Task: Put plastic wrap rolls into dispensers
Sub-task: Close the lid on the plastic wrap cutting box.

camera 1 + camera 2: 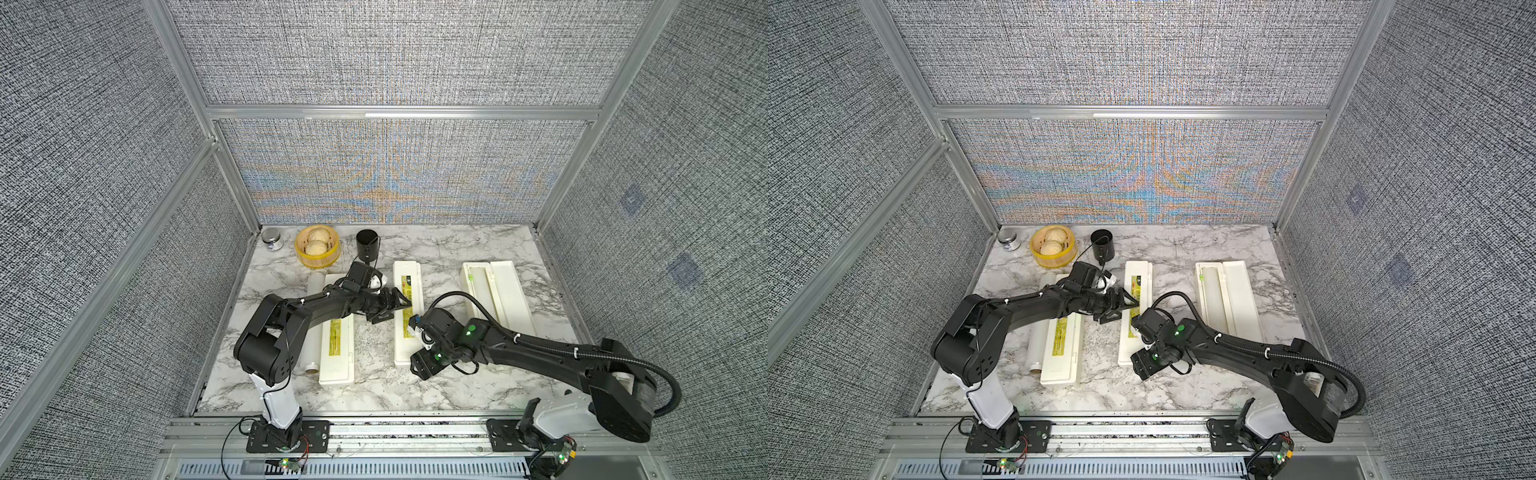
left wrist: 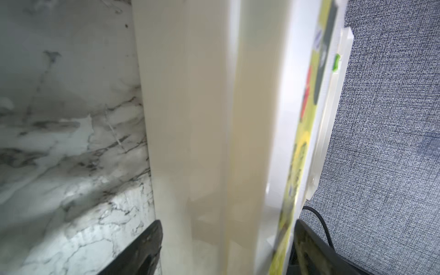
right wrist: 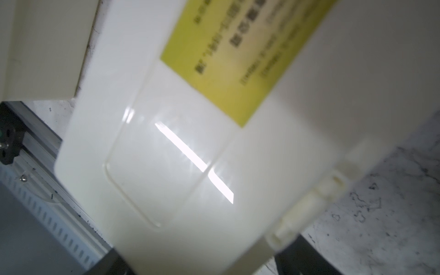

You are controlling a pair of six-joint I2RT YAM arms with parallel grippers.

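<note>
We are working on the middle dispenser, which is lying lengthwise on the counter between the other two. Our left hand is reaching across its left edge with its fingers spread wide, one low beside the wall and one over the labelled lid. Our right hand is sitting at the right edge of its near half. We cannot tell whether either hand is actually pressing on the box.

The one loose plastic wrap roll is lying just beside the closed left dispenser, and the right dispenser is lying open. We are judging this step as lid handling on the middle box; whether a roll is inside is hidden. The next move is calling for a steady brace near the hinge side while the lid swings, without the box sliding.
</note>
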